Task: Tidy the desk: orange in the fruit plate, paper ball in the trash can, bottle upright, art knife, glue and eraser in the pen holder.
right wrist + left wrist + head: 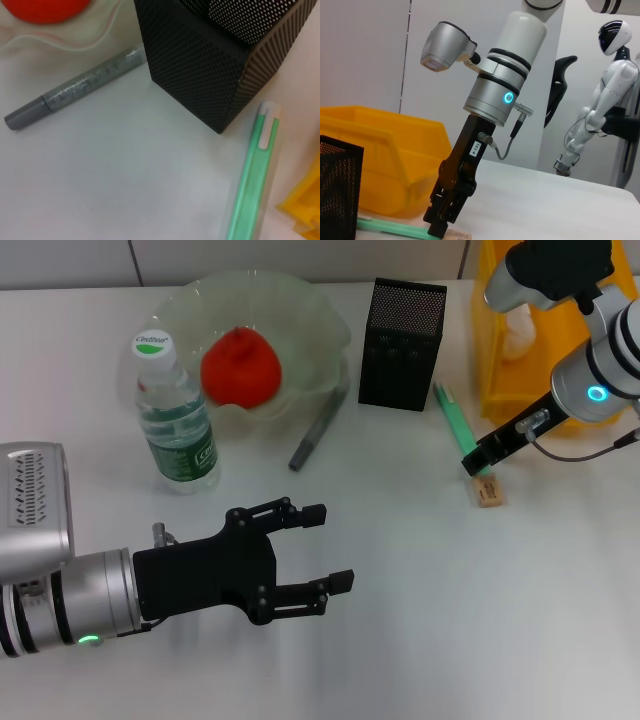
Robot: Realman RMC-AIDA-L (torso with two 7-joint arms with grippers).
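Eraser (489, 490) lies just below the right gripper's (474, 464) lowered tips.

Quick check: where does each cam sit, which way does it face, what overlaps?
Head: above, looking down at the fruit plate; both arms show.
Left wrist: low, facing across the desk at the right gripper and trash can.
Right wrist: close, looking down; no own fingers.
Shared: the pen holder, green pen.
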